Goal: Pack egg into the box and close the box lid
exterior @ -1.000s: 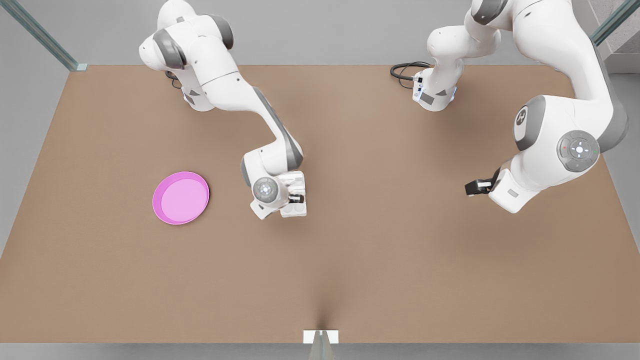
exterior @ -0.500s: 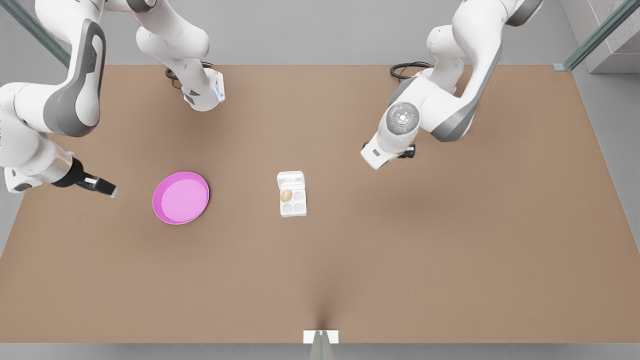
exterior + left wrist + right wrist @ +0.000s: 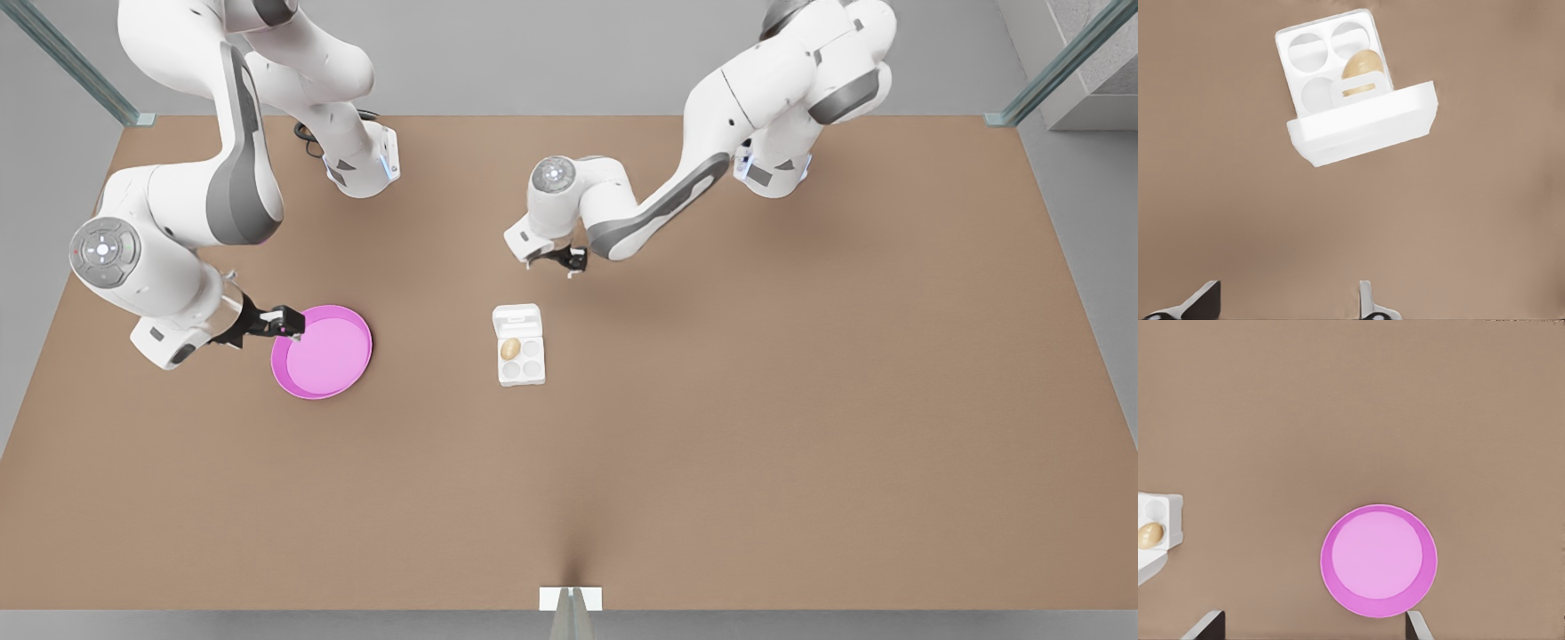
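The white box (image 3: 523,372) lies mid-table with its lid (image 3: 517,318) open at the far short end. The tan egg (image 3: 510,348) sits in the cup nearest the lid on the front view's left. The left wrist view shows the egg (image 3: 1361,65) in the box (image 3: 1328,65) behind the raised lid (image 3: 1365,123). My left gripper (image 3: 573,264) hovers open just beyond the lid, its fingers (image 3: 1368,303) wide apart. On the front view's left, my right gripper (image 3: 289,322) hangs open at the plate's edge, holding nothing.
A round pink plate (image 3: 322,351) lies on the front view's left of the box, and the right wrist view shows this plate (image 3: 1378,560) with the box (image 3: 1171,513) off to the side. A black cable (image 3: 716,124) coils at one arm's base.
The arm that covered the box a second ago has withdrawn, leaving the egg in a cup. My left gripper has swung in toward the lid. My right gripper has come to the plate's edge.
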You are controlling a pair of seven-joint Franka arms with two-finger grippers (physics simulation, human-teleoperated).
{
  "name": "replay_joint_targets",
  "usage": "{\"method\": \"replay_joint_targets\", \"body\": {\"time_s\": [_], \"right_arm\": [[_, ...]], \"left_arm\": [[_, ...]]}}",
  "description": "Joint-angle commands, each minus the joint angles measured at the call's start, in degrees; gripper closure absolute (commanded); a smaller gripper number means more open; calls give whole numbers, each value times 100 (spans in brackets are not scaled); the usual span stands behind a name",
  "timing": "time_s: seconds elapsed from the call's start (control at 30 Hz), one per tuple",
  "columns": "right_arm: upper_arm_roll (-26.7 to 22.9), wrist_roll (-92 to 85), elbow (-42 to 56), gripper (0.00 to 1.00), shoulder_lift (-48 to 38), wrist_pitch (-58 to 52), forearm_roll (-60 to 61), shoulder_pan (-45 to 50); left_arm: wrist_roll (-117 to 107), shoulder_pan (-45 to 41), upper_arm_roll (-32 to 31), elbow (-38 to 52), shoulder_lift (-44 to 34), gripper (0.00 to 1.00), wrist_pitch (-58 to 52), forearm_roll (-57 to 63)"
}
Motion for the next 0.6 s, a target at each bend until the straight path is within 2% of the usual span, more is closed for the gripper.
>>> {"method": "replay_joint_targets", "body": {"time_s": [0.0,0.03,0.13,0.23,0.4,0.57], "right_arm": [[0,-737,7,0,-1,176,-20,-39],[-26,-737,7,0,-1,300,-3,-74],[-35,-737,420,0,447,537,24,-347],[-44,-737,403,0,456,484,-3,-408],[0,-649,394,0,386,423,-3,-329],[0,-649,411,0,377,379,-3,-311]], "left_arm": [[-3348,-735,642,779,401,0,640,474],[-3348,-1018,873,1221,630,0,631,518],[-3374,-1177,1005,1063,771,0,394,799],[-3489,-1317,1005,316,428,0,289,914],[-2891,-843,978,694,375,0,-256,1081],[-2689,-755,1013,834,621,0,-204,1134]]}}
